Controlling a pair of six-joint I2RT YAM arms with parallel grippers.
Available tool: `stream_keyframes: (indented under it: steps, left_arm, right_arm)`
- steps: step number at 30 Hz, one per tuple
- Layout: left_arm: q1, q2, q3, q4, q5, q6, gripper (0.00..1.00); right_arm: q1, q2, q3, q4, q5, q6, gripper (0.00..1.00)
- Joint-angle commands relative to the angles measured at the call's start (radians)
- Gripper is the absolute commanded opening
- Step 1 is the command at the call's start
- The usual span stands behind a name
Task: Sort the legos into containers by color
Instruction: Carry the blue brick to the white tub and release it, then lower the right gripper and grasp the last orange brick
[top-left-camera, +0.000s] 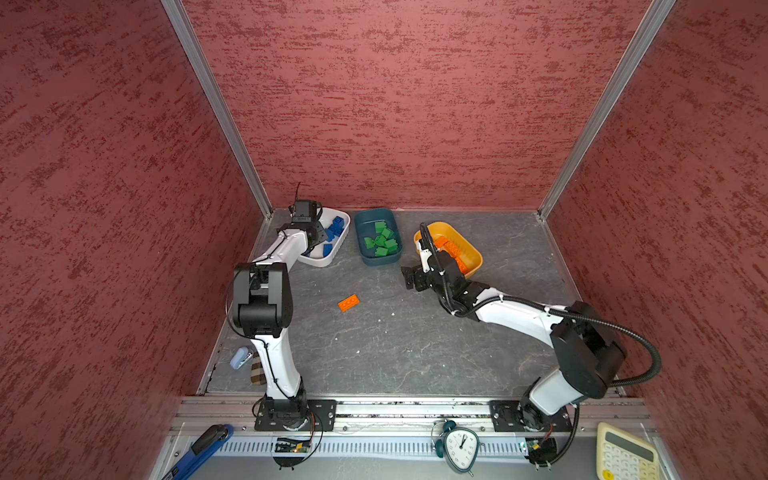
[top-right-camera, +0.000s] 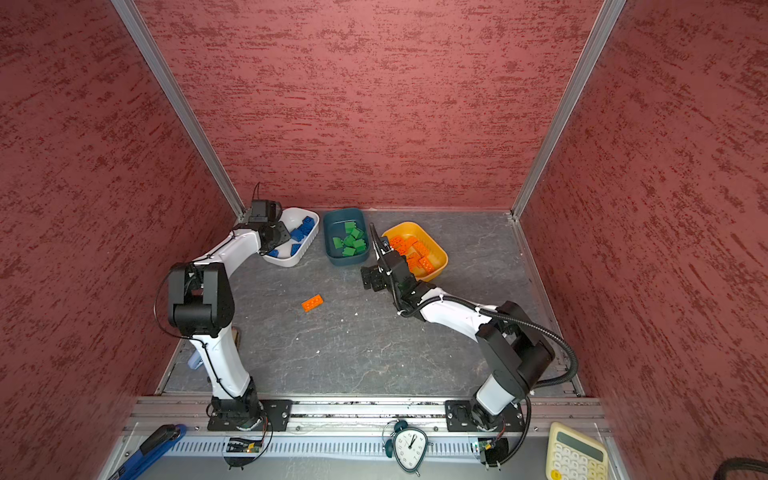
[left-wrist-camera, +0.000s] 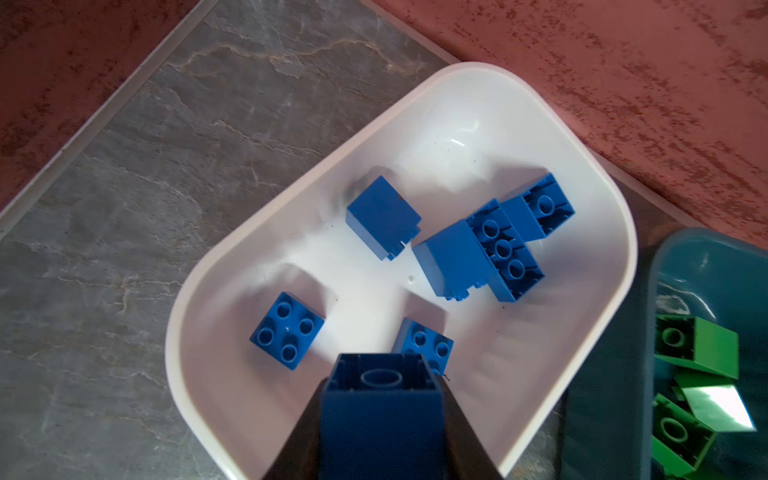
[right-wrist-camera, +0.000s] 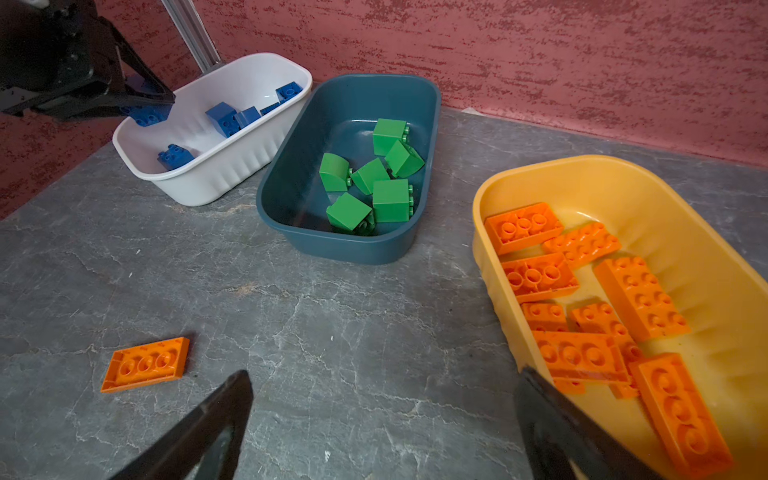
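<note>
My left gripper (left-wrist-camera: 382, 399) hangs over the white container (left-wrist-camera: 415, 95), shut on a blue lego (left-wrist-camera: 382, 415) with its hollow underside facing the camera. Several blue legos (left-wrist-camera: 457, 253) lie in that tub. The dark teal container (right-wrist-camera: 345, 249) holds several green legos (right-wrist-camera: 374, 178). The yellow container (right-wrist-camera: 582, 174) holds several orange legos (right-wrist-camera: 640, 295). One orange flat lego (top-left-camera: 348, 303) lies loose on the grey table, underside up. My right gripper (right-wrist-camera: 382, 399) stands open and empty above bare table, just left of the yellow tub's near corner; in a top view the right gripper (top-left-camera: 409, 278) is right of the loose lego.
The three tubs line the back wall (top-left-camera: 415, 124), with red walls on both sides. A small pale blue object (top-left-camera: 240, 357) lies by the left arm's base. On the front rail are a blue-handled tool (top-left-camera: 203, 449), an alarm clock (top-left-camera: 460, 446) and a calculator (top-left-camera: 625, 455).
</note>
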Motion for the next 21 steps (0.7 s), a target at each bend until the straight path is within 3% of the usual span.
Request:
stream_keyframes:
  steps: [1,7,13,16,21]
  left_arm:
    - [-0.003,0.038,0.054,-0.081,-0.051,-0.019,0.48]
    - [-0.008,0.014,0.051,-0.051,-0.037,-0.038,0.73]
    - [-0.019,-0.122,-0.074,0.085,0.055,-0.055,0.84]
    - [-0.022,-0.192,-0.129,0.126,0.091,-0.065,0.99]
    - [-0.026,-0.315,-0.227,0.151,0.104,-0.073,0.99]
  right_arm:
    - [0.014,0.005,0.019,-0.003,-0.02,-0.043,0.99]
    - [0.061,0.05,0.051,-0.051,0.015,-0.12,0.99]
    - [0.11,0.123,0.106,-0.101,-0.023,-0.173,0.99]
    - [0.129,0.167,0.148,-0.119,-0.059,-0.152,0.99]
    - [0.153,0.259,0.238,-0.177,-0.192,-0.151,0.99]
